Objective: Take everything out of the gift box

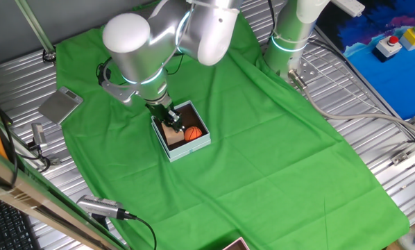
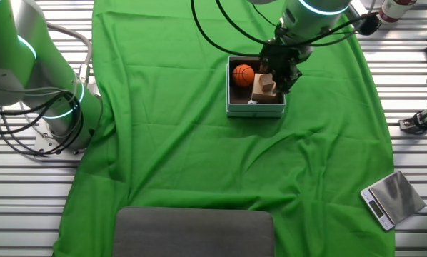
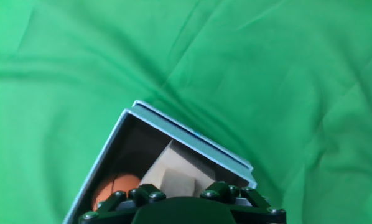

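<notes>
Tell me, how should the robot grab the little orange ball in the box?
Probably from straight above, since the gift box walls block its sides. Close the pincer across the middle of the orange ball, its widest part, minding the wooden block close beside it.

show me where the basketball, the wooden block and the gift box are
basketball (image 2: 243, 74), the other fixed view, middle of the ball
wooden block (image 2: 263, 88), the other fixed view, its pale face
gift box (image 1: 193, 145), one fixed view, its outer wall
</notes>
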Motion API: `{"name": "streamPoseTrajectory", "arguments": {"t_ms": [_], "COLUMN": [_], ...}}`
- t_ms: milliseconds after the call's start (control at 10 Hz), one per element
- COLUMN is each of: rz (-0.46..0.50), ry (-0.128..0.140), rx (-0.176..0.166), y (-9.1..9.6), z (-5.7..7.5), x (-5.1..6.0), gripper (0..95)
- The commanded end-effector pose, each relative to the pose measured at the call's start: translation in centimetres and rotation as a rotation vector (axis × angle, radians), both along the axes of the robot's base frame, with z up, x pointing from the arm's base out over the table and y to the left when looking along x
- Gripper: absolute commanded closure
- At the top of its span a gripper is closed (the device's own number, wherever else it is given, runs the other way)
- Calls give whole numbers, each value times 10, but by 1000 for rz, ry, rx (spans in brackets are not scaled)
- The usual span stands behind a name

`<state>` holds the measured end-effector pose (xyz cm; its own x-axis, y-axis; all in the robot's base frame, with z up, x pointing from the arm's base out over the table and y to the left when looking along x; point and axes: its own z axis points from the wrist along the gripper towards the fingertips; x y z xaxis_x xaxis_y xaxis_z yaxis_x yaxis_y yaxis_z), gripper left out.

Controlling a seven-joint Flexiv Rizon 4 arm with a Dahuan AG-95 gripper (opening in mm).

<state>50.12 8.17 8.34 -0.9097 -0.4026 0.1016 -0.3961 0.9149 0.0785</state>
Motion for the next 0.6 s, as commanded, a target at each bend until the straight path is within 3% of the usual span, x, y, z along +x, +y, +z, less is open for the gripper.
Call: {"name": "streamPoseTrajectory", "arguments": {"t_ms": [100, 300, 500, 600], "rz": [-12, -15, -10, -7], "ry": [4, 7, 5, 6], "rx": [-8, -14, -13, -13], "y": [0, 0, -1, -1], "z": [-2, -2, -3, -3], "x": [-3, -3, -5, -5], "gripper": [380, 760, 760, 950]}}
